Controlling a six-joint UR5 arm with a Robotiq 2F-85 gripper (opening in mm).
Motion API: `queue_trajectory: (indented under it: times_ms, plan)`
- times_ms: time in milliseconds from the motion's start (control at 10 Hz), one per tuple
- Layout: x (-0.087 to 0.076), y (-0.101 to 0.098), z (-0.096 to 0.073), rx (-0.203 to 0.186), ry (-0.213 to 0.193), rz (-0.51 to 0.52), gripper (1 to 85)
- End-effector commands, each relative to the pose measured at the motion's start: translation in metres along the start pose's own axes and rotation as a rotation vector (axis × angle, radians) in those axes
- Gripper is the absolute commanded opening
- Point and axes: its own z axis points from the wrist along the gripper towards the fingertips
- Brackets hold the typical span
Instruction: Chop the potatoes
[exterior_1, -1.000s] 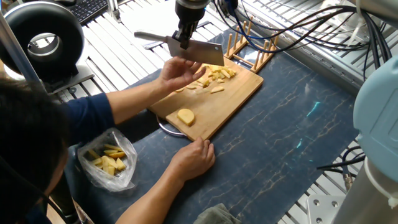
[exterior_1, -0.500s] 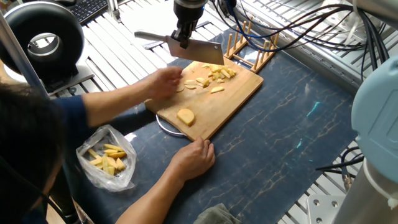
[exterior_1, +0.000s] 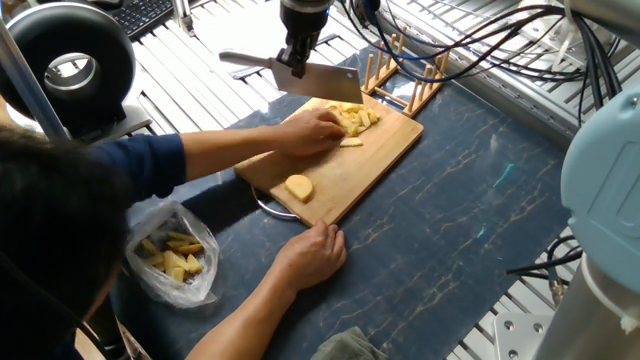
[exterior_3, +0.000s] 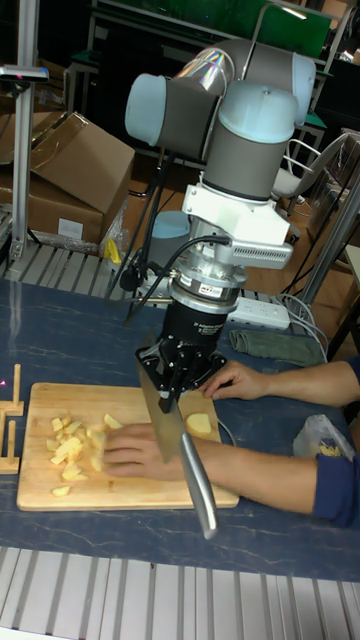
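Observation:
My gripper (exterior_1: 293, 62) (exterior_3: 180, 378) is shut on a cleaver (exterior_1: 322, 86) (exterior_3: 160, 418), which hangs above the far edge of the wooden cutting board (exterior_1: 370, 160) (exterior_3: 40, 485). On the far half of the board lies a heap of cut potatoes (exterior_1: 358, 117) (exterior_3: 72, 440). A bigger rounded potato chunk (exterior_1: 298, 187) (exterior_3: 201, 424) rests alone near the board's front end. A person's hand (exterior_1: 312, 131) (exterior_3: 135, 450) covers part of the heap, just below the blade.
The person's other hand (exterior_1: 315, 250) rests on the dark mat at the board's near corner. A clear plastic bag of yellow pieces (exterior_1: 172, 257) lies front left. A wooden rack (exterior_1: 405, 80) stands behind the board. A metal ring pokes out beneath the board.
The person's hand drew back to the left, then reached forward again onto the heap of cut pieces. The cleaver and gripper stayed nearly still.

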Motion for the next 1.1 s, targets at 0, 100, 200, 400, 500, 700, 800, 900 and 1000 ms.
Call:
queue_trajectory:
  times_ms: [0, 100, 200, 400, 500, 700, 800, 900, 1000]
  plan:
    - [0.005, -0.007, -0.008, -0.005, 0.011, -0.020, 1.0]
    - [0.007, -0.009, -0.010, -0.006, 0.016, -0.026, 1.0]
    - [0.008, -0.011, -0.010, 0.001, 0.019, -0.032, 1.0]
    - [0.012, -0.016, -0.011, 0.017, 0.033, -0.055, 1.0]
    - [0.023, -0.023, -0.012, 0.031, 0.072, -0.108, 1.0]
    - [0.035, -0.034, -0.018, 0.058, 0.114, -0.174, 1.0]
    - [0.037, -0.037, -0.019, 0.061, 0.118, -0.187, 1.0]
    - [0.044, -0.038, -0.019, 0.045, 0.137, -0.197, 1.0]
    - [0.048, -0.040, -0.017, 0.040, 0.141, -0.200, 1.0]
